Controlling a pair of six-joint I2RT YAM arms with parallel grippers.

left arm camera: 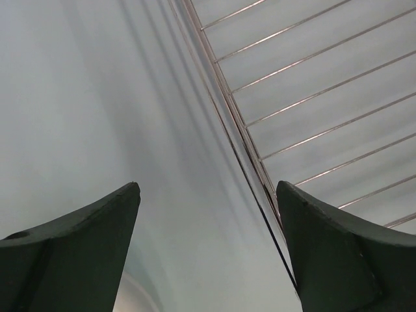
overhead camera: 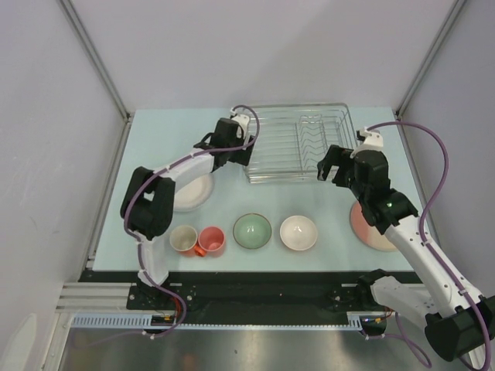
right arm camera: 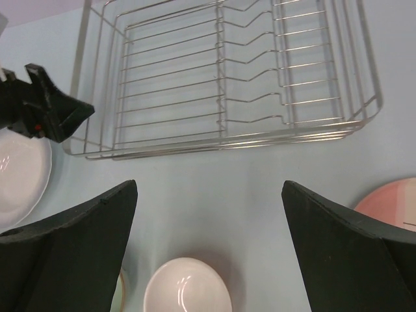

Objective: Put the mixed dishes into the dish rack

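Left wrist view: the dish rack [left arm camera: 236, 109] rim runs by one finger of the left gripper [left arm camera: 208, 188], jaws apart; right gripper [right arm camera: 208, 184] likewise.

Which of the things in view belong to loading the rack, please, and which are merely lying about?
Belonging: dish rack, white plate, pink-and-cream plate, pale green bowl, white bowl, orange-red mug, cream cup.
Lying about: nothing loose shows; only the pale blue table and the walls.

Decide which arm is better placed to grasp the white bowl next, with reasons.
Right. The right end effector, open, hovers near the white bowl, framed between its fingers in the wrist view. The left end effector sits at the edge of the dish rack, farther away.
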